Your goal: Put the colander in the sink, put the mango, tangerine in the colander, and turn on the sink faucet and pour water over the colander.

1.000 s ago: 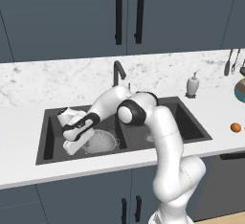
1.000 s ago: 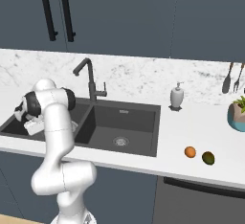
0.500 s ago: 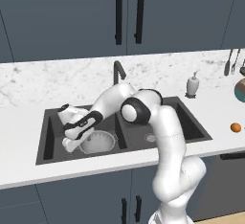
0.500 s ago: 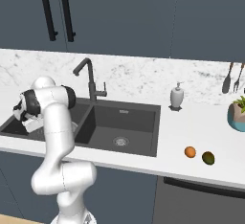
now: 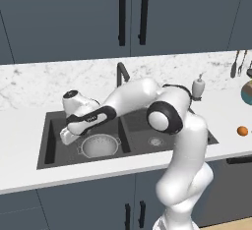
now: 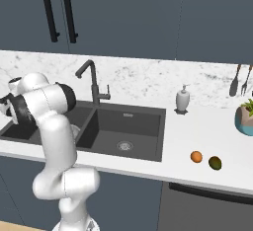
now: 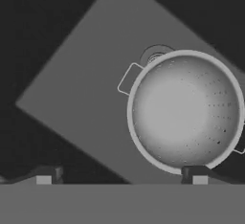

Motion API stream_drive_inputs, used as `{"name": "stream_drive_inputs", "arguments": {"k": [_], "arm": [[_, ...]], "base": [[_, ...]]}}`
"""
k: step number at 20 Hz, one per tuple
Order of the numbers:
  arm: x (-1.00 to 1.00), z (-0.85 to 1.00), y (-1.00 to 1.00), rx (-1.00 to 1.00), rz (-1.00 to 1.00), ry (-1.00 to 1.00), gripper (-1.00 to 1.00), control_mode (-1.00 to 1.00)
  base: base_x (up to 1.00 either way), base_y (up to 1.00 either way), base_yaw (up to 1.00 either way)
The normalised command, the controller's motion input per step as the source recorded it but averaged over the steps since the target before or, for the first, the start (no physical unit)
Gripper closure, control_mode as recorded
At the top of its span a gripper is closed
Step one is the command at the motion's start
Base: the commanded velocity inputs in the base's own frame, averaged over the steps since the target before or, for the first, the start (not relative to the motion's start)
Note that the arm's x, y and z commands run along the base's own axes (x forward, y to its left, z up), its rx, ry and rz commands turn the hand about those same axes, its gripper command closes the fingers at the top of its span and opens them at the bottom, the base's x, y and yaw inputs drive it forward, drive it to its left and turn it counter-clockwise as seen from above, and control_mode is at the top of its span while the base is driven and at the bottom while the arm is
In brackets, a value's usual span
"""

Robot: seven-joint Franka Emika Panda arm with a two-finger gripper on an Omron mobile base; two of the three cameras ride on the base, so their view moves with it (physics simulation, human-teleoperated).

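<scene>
One colander [image 5: 100, 146] sits empty in the sink's [image 5: 48, 148] left basin, lower left of frame. One tangerine [image 6: 196, 156] and one mango [image 6: 215, 163] lie on the counter [image 6: 207, 131] at lower right. The gripper [image 7: 121, 176] hovers above the colander, jaws wide and holding nothing.

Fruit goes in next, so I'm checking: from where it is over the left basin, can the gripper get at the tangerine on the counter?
Probably yes, with a wide swing. The gripper is open over the colander, holding nothing; the tangerine sits in the open beside the mango, nothing over it.

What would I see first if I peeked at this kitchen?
A big white robot arm bends over the dark sink, its open gripper above a shiny colander sitting in the left basin. Off on the white counter to the right, a tangerine and a mango wait side by side.
</scene>
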Motion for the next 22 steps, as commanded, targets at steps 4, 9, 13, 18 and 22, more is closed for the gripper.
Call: {"name": "stream_drive_inputs", "arguments": {"k": [4,9,13,18,22], "arm": [[-0.77,0.9,-0.53,0.07,-0.11,-0.12,-1.0,-1.0],[-0.47,0.63,-0.91,0.0,-0.27,-0.08,-1.0,-1.0],[-0.16,0.38,-1.0,0.0,-0.35,0.0,-1.0,-1.0],[-0.05,0.22,-1.0,0.0,-0.33,0.0,-1.0,-1.0],[0.0,0.04,-1.0,-0.06,-0.24,0.0,-1.0,-1.0]], "base": [[0.0,0.0,0.0],[0.0,0.0,0.0],[0.0,0.0,0.0],[0.0,0.0,0.0],[0.0,0.0,0.0]]}}
